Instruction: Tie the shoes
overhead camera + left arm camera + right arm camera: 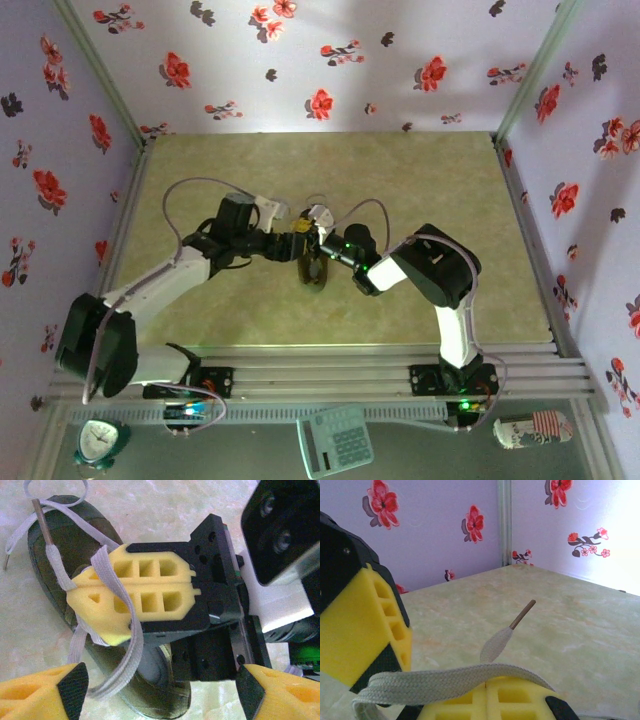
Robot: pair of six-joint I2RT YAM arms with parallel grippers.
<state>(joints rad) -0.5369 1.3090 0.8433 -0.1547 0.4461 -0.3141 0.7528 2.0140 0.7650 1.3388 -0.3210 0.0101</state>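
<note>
Overhead, I have both arms reaching into the middle of the table, and the olive-green sneaker sits right where they meet. My left gripper comes in from the left and my right gripper from the right, the two almost nose to nose over the shoe.

On the left wrist camera, the left gripper is released. Its jaws stand wide, one yellow finger in each bottom corner, and they hold nothing.

Just ahead of it, the right gripper lies across the sneaker with its yellow fingers clenched flat together. A flat band of the white lace loops over those closed fingers. A second strand runs from the seam at their tip up to a brown aglet, and from here it looks pinched at that seam.

On the right wrist camera, the right gripper is at the bottom of my view, its jaws tight together. The lace is draped straight across its fingers. The free end stands up behind them, with the aglet poking into the air above the tabletop. One finger of the left gripper sits just beside it, on the left of this view.
</note>
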